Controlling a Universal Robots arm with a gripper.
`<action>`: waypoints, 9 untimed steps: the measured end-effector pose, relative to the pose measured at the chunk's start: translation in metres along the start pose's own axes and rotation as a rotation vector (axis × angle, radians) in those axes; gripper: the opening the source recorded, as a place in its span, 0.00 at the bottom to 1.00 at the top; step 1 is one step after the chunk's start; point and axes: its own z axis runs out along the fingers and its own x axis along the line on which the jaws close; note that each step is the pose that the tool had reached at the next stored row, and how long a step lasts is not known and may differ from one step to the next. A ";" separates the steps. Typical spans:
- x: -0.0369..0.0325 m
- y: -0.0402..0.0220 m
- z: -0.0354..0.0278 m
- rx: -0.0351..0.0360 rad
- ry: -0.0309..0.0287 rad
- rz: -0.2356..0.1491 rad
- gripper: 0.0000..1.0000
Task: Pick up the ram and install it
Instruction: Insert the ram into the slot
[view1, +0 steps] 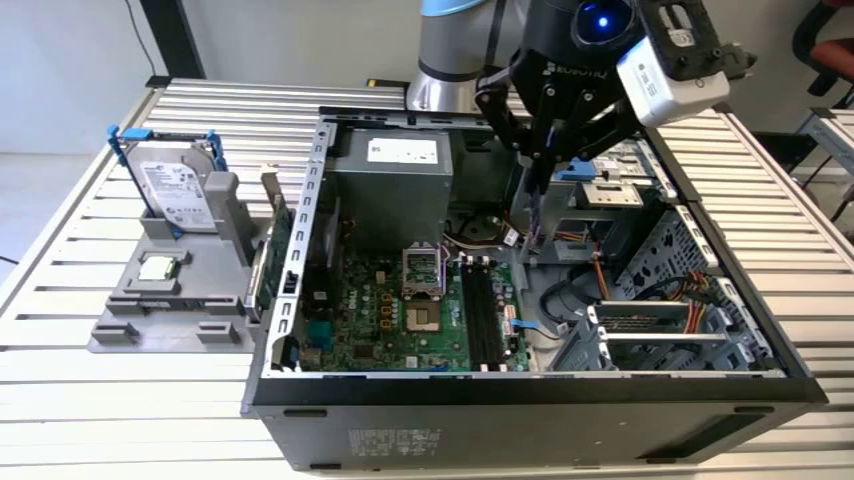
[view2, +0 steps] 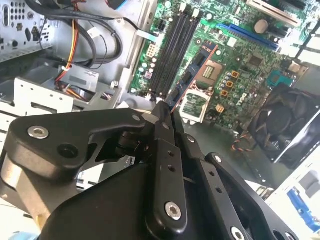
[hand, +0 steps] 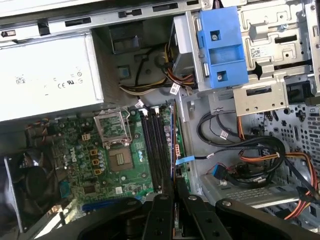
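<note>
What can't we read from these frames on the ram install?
1. Where the claw pinches the ram: its own fingers cover the contact in both wrist views.
2. Which of the memory slots the ram lines up with: the ram is edge-on in the first wrist view.

The pincer (hand: 174, 199) clamps the ram (hand: 173, 145) edge-on above the motherboard (hand: 95, 165), alongside the black memory slots (hand: 152, 150).

The exterior view looks down into the computer case (view1: 534, 400) from well back. My 2 wrist views peer closely past my pincer (view2: 167, 107) (hand: 173, 187) from opposite sides; all 3 share the memory slots (view1: 483, 310) (view2: 172, 50) (hand: 152, 145).
</note>
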 end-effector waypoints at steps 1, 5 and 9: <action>-0.0002 0.0000 0.0005 -0.0004 0.0001 -0.011 0.00; -0.0010 0.0002 0.0039 -0.0017 0.0003 -0.050 0.00; -0.0017 0.0003 0.0088 -0.0029 0.0006 -0.086 0.00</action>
